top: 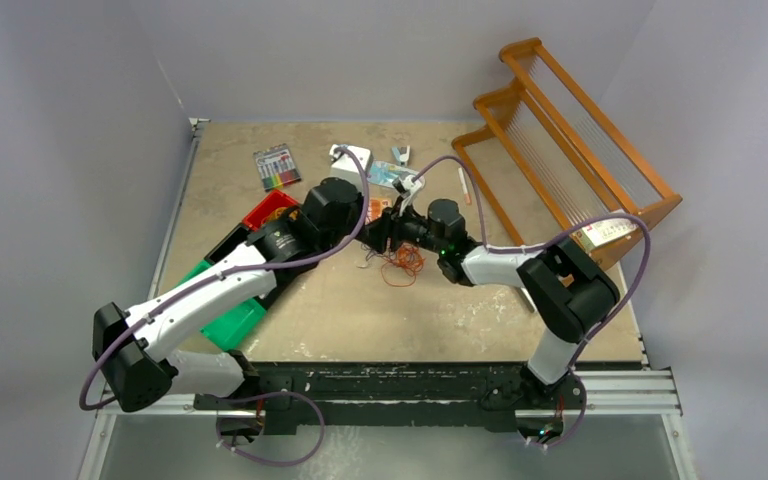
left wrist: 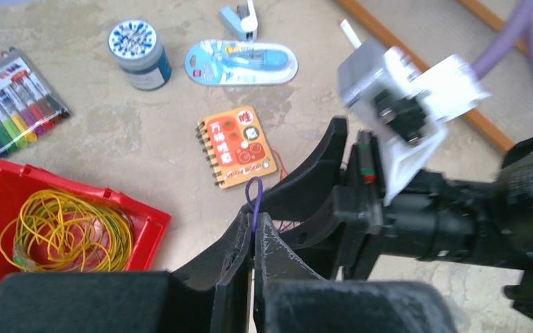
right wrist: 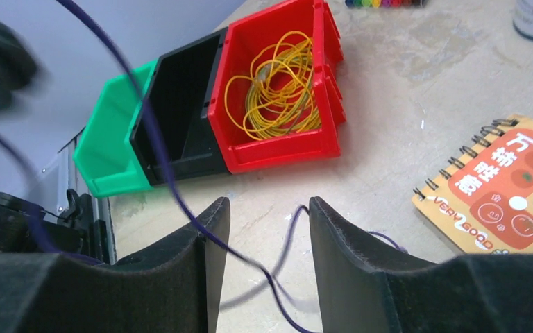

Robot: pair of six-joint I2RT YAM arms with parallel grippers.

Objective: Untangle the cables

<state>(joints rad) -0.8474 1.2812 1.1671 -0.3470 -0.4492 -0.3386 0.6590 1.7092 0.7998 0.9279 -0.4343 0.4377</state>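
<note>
The left gripper (left wrist: 254, 225) is pressed shut, pinching a loop of purple cable (left wrist: 253, 195) that pokes up between its fingertips. Facing it closely, the right gripper (right wrist: 267, 206) stands open, jaws well apart and gripping nothing. Purple strands run loose across and through the gap between them.

Beyond both grippers, the yellow cables (right wrist: 277, 83) lie coiled as one single-colour bundle inside a red bin (right wrist: 277, 149), so that colour looks sorted. Beside it, a black bin (right wrist: 180, 90) shows no cable in its visible part, and a green bin (right wrist: 107, 139) sits past that.

On the table (top: 360, 310), just under the grippers, a small knot of orange cables (top: 403, 266) lies unsorted. By this reckoning the job is roughly a third done: purple is being drawn free, and orange awaits.
</note>
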